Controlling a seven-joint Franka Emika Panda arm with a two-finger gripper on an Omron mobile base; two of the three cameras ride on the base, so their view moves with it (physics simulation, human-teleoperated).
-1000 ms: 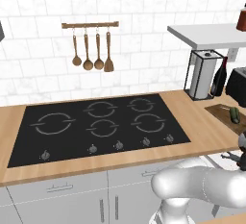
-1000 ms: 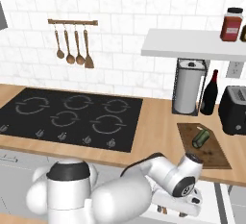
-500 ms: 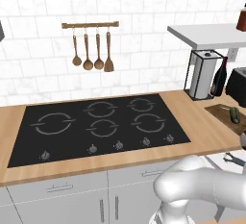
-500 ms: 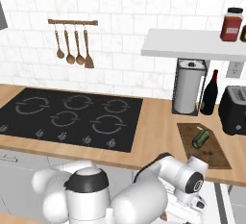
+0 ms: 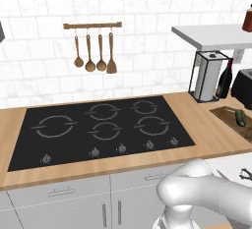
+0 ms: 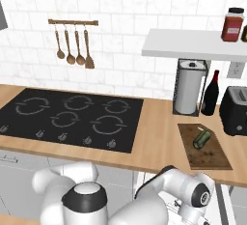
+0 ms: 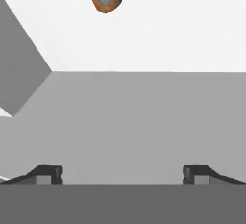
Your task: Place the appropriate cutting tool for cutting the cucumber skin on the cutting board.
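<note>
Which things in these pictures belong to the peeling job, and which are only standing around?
For the job:
- cucumber, lying on the board
- cutting board
- claw, open, holding nothing

Just standing around:
- wooden spoons and spatula on the wall rail
- stovetop
- paper towel roll
- wine bottle
- toaster
- jar on the shelf
</note>
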